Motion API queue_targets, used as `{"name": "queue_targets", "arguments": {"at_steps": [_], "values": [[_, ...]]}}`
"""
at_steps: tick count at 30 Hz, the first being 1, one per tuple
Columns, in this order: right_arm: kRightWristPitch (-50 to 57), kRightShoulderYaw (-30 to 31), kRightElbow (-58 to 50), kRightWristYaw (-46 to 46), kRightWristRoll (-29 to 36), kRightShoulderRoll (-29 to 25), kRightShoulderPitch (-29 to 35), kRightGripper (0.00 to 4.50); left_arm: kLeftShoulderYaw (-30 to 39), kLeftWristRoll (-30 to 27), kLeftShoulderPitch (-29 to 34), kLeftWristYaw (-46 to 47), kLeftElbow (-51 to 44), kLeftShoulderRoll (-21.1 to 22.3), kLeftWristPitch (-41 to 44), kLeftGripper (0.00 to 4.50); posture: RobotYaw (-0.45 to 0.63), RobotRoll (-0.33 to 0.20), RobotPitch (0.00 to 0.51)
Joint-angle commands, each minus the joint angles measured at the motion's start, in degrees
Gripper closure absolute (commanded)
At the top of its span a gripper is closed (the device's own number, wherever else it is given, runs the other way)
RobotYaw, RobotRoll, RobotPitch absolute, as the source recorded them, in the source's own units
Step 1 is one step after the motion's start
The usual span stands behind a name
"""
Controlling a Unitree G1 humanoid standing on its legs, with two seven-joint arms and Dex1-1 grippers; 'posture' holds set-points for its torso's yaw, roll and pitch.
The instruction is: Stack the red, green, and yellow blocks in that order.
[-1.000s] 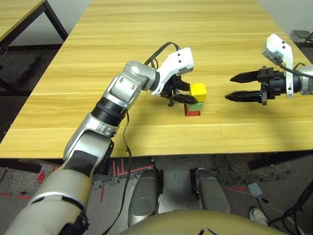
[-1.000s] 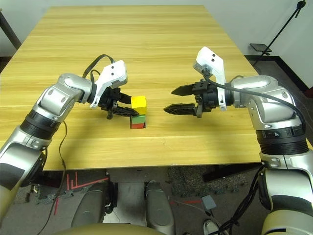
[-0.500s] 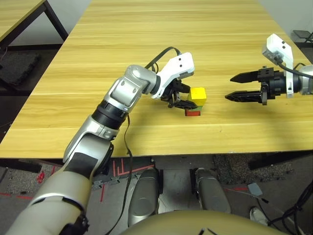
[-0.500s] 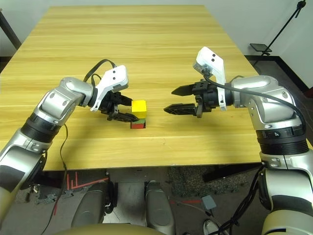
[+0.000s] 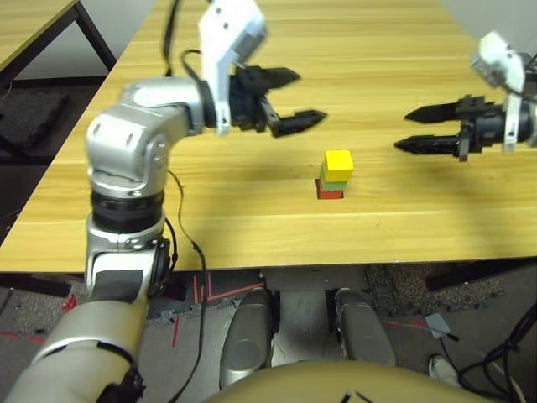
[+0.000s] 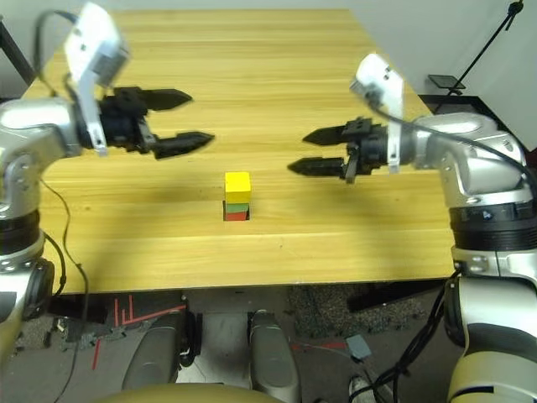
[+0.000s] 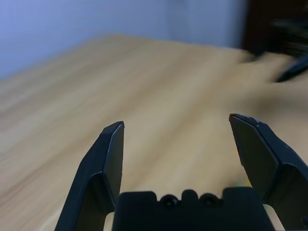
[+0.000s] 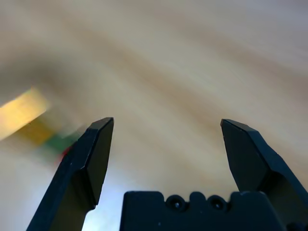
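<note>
Where the left gripper (image 5: 294, 96) was pinching the stack a second ago, it has now lifted up and back, fingers spread and empty. Yellow block (image 5: 339, 163) sits on green block (image 5: 334, 180) on red block (image 5: 330, 192) (matte cubes, slightly twisted) on the wood-grain table (image 5: 252, 210). Right eye: right gripper (image 6: 309, 151) spread, well apart from the stack. Wrist views: both claws open, the stack a blur at the left edge of the right one.

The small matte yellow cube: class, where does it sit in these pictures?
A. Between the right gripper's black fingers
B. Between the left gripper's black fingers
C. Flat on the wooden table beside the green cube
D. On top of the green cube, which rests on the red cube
D: the small matte yellow cube tops the green cube above the red cube, while the left gripper and right gripper are open and apart from the stack.
</note>
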Motion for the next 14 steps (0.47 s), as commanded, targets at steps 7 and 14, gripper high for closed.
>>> {"name": "queue_targets", "arguments": {"at_steps": [7, 14], "values": [[-36.81, -14.83, 33.83, -18.37, -1.52, 4.99, 0.69, 0.00, 3.01, 9.48, 22.33, 20.22, 5.05, -11.40, -28.50, 0.05, 0.18, -0.159, 0.095], [-46.48, -15.48, 42.34, -21.84, -3.92, 3.42, 2.33, 0.00, 2.89, 12.90, 29.96, 25.42, 14.19, -12.30, -43.67, 0.05, 0.17, -0.159, 0.086]]}}
